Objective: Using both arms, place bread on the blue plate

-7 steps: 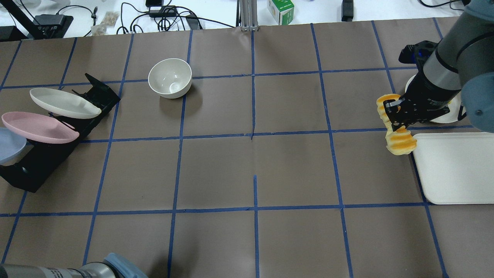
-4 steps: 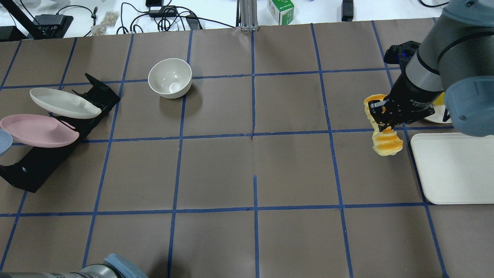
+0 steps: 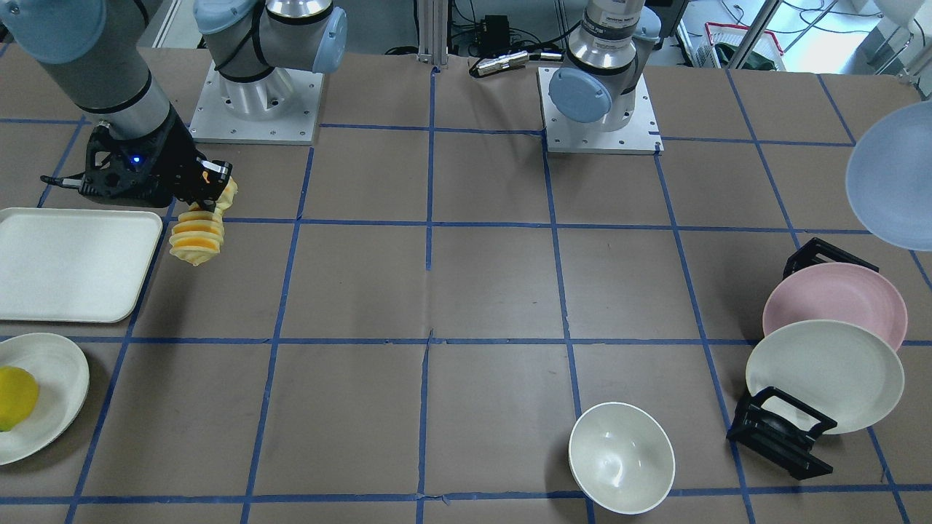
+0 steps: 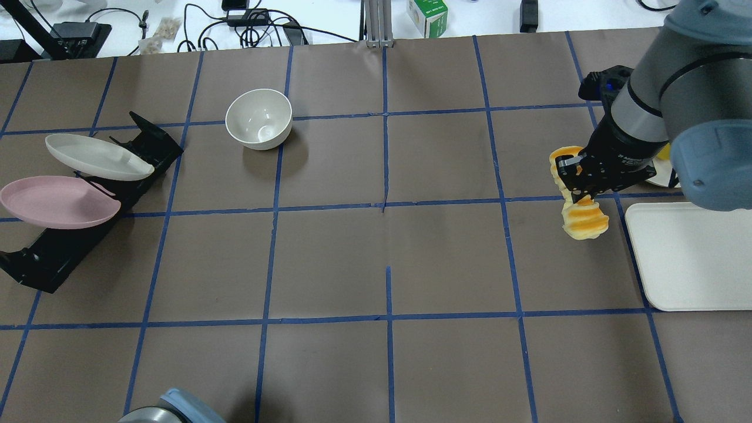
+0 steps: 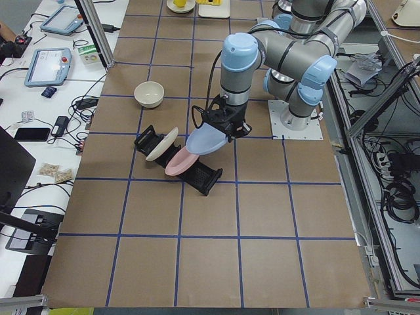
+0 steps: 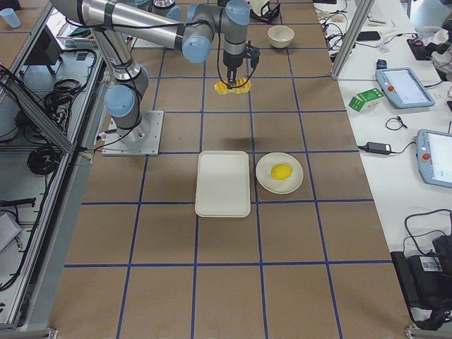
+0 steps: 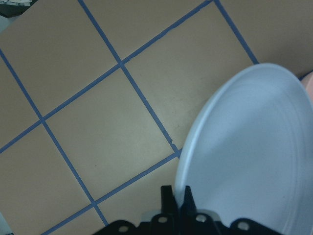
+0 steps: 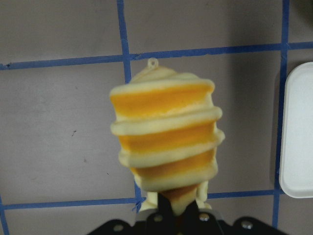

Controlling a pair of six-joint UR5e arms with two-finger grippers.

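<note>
My right gripper (image 4: 578, 176) is shut on the middle of the bread (image 4: 583, 220), a pale yellow loaf with orange ridges. The bread hangs above the table, just left of the white tray, and shows in the middle of the right wrist view (image 8: 166, 142). My left gripper (image 7: 177, 193) is shut on the rim of the blue plate (image 7: 249, 156) and holds it in the air. The plate shows at the right edge of the front view (image 3: 892, 178), above and beyond the rack. In the left side view (image 5: 207, 141) it hangs tilted over the rack. It is out of the overhead view.
A black rack (image 4: 53, 258) at the left holds a pink plate (image 4: 59, 202) and a cream plate (image 4: 97, 157). A white bowl (image 4: 258, 118) stands behind it. A white tray (image 4: 693, 255) lies at the right. A cream plate (image 3: 51, 397) there holds a yellow fruit (image 3: 14, 397).
My right gripper has carried the bread to the left, away from the tray. The blue plate has left the rack's near end and gone out of the overhead view.
</note>
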